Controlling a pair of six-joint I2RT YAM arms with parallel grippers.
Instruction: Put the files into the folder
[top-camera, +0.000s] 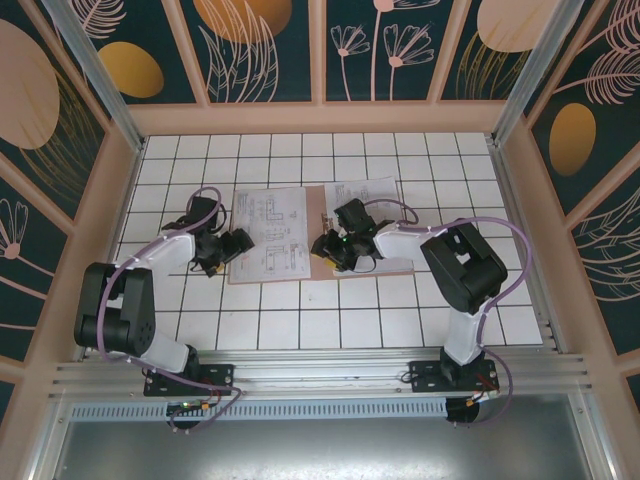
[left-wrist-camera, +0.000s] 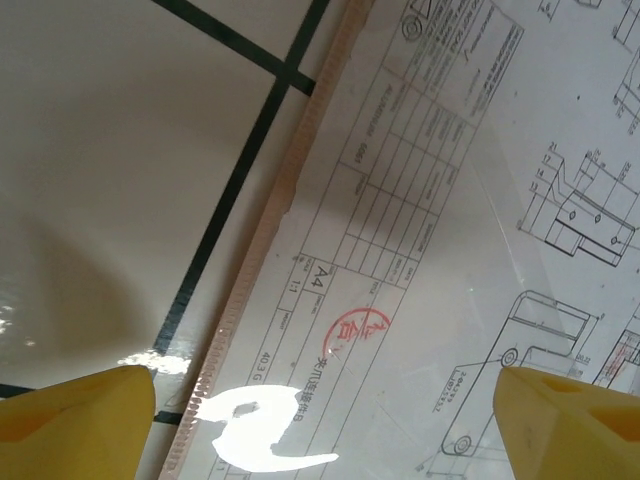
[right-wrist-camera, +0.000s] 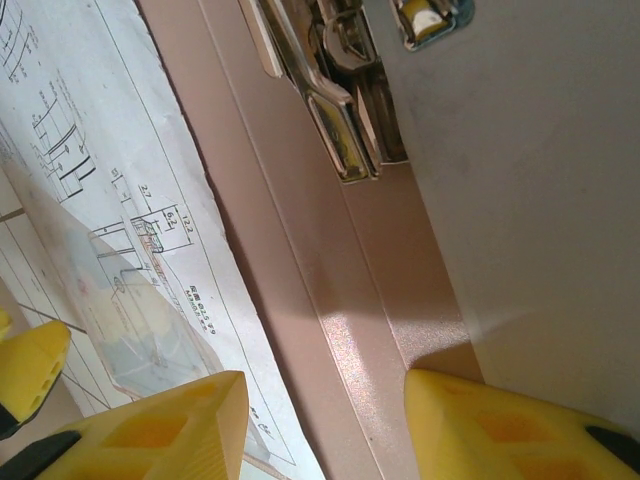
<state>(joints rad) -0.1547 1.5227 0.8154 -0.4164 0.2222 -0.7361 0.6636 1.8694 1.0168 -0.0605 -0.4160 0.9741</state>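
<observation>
Lying flat on the left half of the open folder (top-camera: 317, 200) is a white printed sheet (top-camera: 270, 232). A second printed sheet (top-camera: 370, 195) sits on the right half, angled toward the far edge. The folder itself lies mid-tabletop (top-camera: 300, 320), nearer the far edge than the near one.

Step in hand, by judgement: the sheets are in place on the folder and the cover is not yet shut. The next move probably calls for squaring the sheets, perhaps under the metal clip (right-wrist-camera: 345, 130) by the spine, then lifting one cover edge and folding it over without dragging the paper.

The left gripper (top-camera: 232, 248) sits at the folder's left edge. Its jaws are wide apart and released, and in the wrist view its fingertips (left-wrist-camera: 90, 415) straddle the card edge and the sheet's title block, gripping neither. The right gripper (top-camera: 333, 250) hovers over the spine crease with its jaws partly apart and bare card in the gap, so nothing is grasped.

Hard to make out:
- A glossy film may cover the left sheet, and glare (left-wrist-camera: 265, 435) washes out part of it.
- A grey panel (right-wrist-camera: 540, 180) runs off the frame, and it cannot be told whether it is cover or sheet.
- The right arm hides the folder's near right part.
- Whether either gripper touches the surface cannot be told.
</observation>
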